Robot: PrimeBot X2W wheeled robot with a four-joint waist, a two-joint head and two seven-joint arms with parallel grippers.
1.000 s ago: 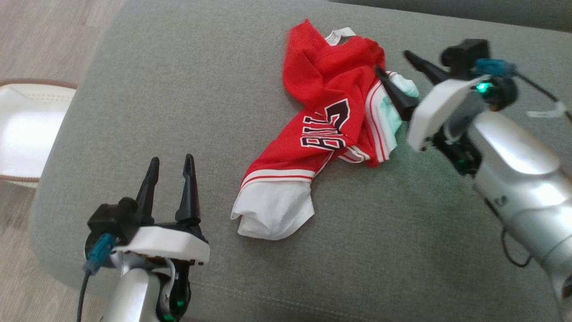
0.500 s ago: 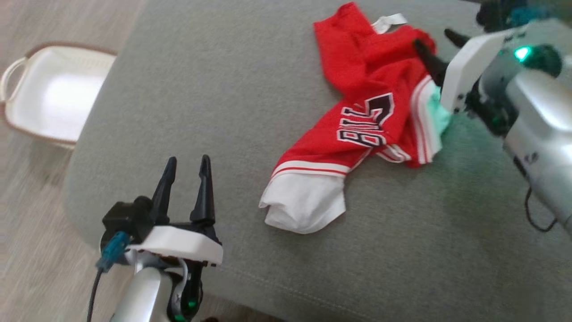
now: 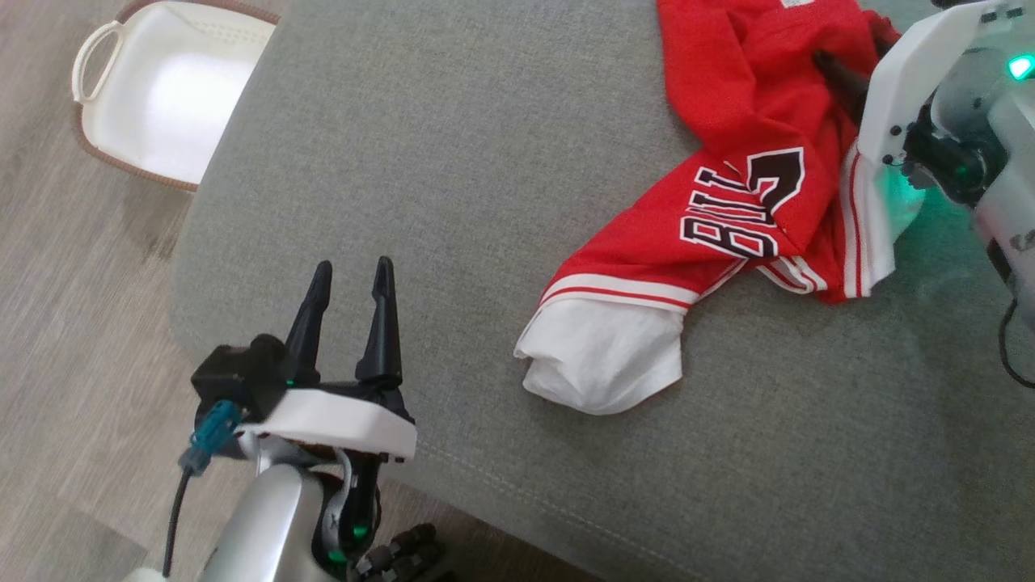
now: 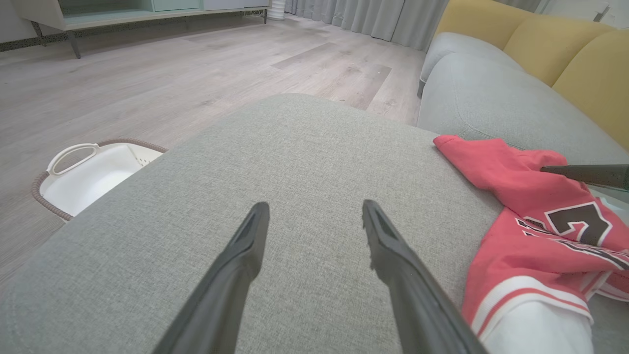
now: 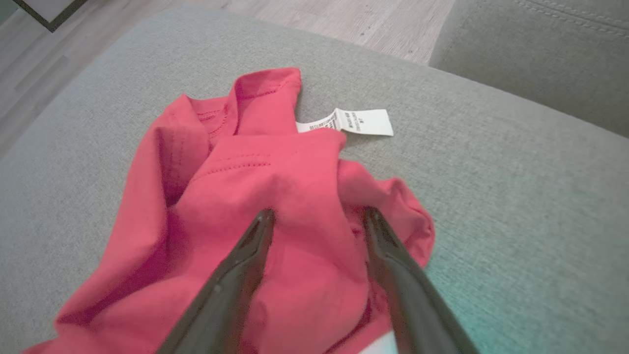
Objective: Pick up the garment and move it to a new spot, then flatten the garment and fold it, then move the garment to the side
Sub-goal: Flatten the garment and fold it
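Observation:
The garment (image 3: 744,162) is a red jersey with white trim and black lettering, lying crumpled on the grey sofa cushion (image 3: 485,162). My right gripper (image 3: 841,69) is down on its upper red folds. In the right wrist view this gripper (image 5: 317,216) stands open, its fingers straddling a ridge of the red garment (image 5: 221,187). My left gripper (image 3: 349,275) is open over bare cushion, well left of the jersey's white hem. The left wrist view shows the left gripper (image 4: 314,209) with nothing between its fingers and the garment (image 4: 521,196) off to the right.
A white basket (image 3: 105,48) with a brown rim stands on the wooden floor beyond the cushion's left edge, and its handle (image 4: 71,152) shows in the left wrist view. A white care label (image 5: 363,121) sticks out of the jersey. Yellow back cushions (image 4: 565,44) rise behind the sofa.
The head camera has swung, shifting the whole picture. My right gripper has moved from the jersey's right edge onto its upper red folds. The left gripper has kept its place and stays open.

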